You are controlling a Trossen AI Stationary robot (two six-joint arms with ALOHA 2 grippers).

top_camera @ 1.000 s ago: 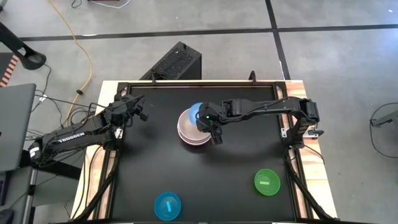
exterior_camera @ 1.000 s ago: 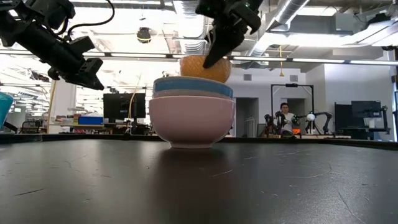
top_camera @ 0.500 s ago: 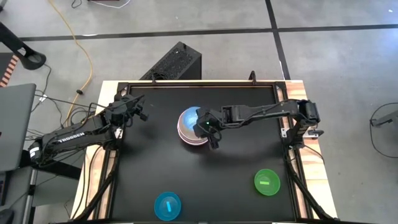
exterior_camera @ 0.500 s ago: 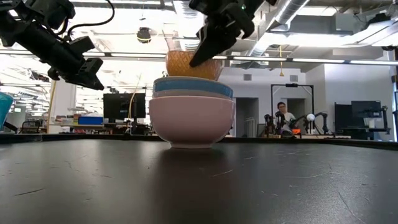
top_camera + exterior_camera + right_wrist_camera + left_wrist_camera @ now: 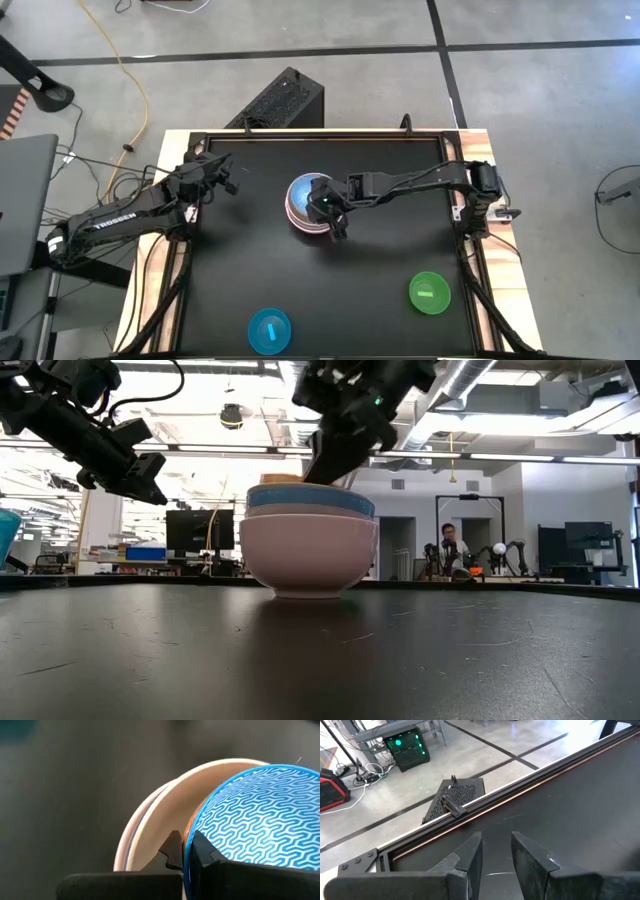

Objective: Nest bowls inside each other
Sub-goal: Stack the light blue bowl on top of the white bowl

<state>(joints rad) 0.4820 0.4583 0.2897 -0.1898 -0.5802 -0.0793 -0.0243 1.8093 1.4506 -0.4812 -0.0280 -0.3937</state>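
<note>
Bowl stack (image 5: 300,212) at table (image 5: 380,260) centre: pink outermost, blue inside. Right gripper (image 5: 330,205) pinches the patterned light-blue bowl (image 5: 255,815) by its rim, lowered into the stack. Green bowl (image 5: 429,293) at 4 o'clock, cyan bowl (image 5: 269,330) at 7. Left gripper (image 5: 496,865) parted, empty, at 9.

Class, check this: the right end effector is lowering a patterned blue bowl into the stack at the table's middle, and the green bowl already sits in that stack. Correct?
Not quite. The high view shows the green bowl alone near the table's front right, apart from the stack. The right end effector does hold the patterned blue bowl there.

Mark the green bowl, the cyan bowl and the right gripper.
green bowl (image 5: 430,293): high view, centre of its inside.
cyan bowl (image 5: 269,331): high view, centre of its inside.
right gripper (image 5: 184,851): right wrist view, between fingertips pinching the patterned bowl's rim.
</note>
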